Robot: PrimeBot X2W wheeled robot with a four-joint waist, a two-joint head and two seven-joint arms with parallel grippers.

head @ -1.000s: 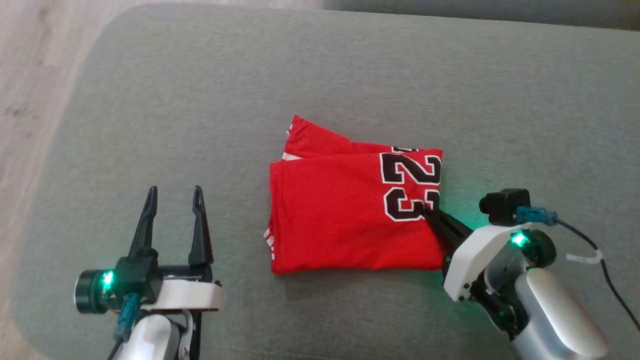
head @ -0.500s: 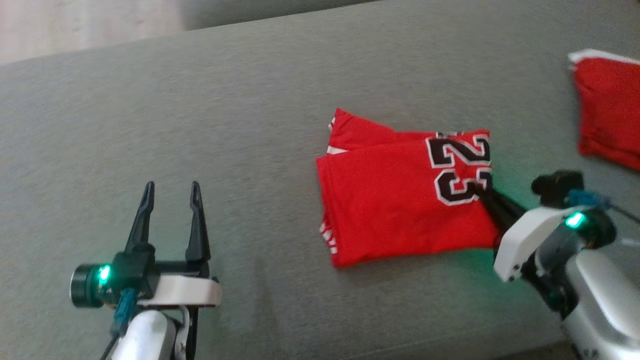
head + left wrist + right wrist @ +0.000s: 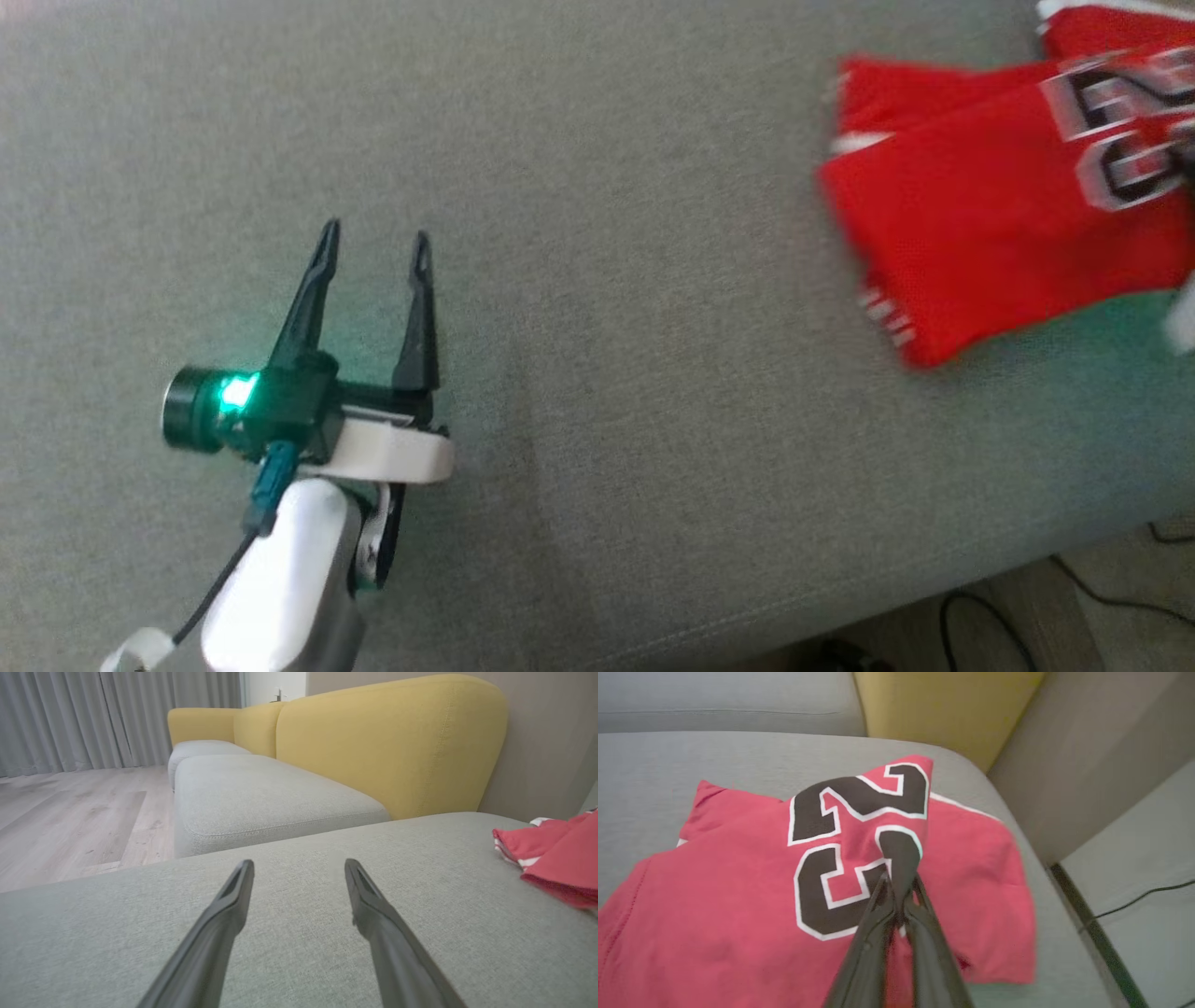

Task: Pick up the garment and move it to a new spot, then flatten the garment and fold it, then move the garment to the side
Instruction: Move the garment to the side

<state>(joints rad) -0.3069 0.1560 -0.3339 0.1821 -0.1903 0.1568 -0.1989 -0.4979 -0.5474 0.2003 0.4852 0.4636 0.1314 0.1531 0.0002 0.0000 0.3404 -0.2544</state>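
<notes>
Head view: the jersey (image 3: 990, 215) lay folded on the grey seat (image 3: 653, 373), out at 2 o'clock and blurred. Its black "23" faced up at the 3 o'clock end.

The left gripper (image 3: 376, 231) sat at 8 o'clock, jaws spread wide with nothing between them. Its fingers pointed to 12, and it was well apart from the jersey. Cables (image 3: 980, 616) lay on the floor at 5 o'clock.

Left wrist view: the left gripper (image 3: 299, 863) was low over bare seat. A jersey edge (image 3: 560, 858) showed at 3 o'clock and a yellow backrest (image 3: 387, 742) at 1 o'clock.

Right wrist view: the right gripper (image 3: 899, 886) was pinched tight on the jersey (image 3: 738, 896) at the numeral, with the cloth drawn up into a peak there. More red cloth spread at 3 o'clock of the pinch. It was possibly a second piece, but the frame was too soft to tell.
</notes>
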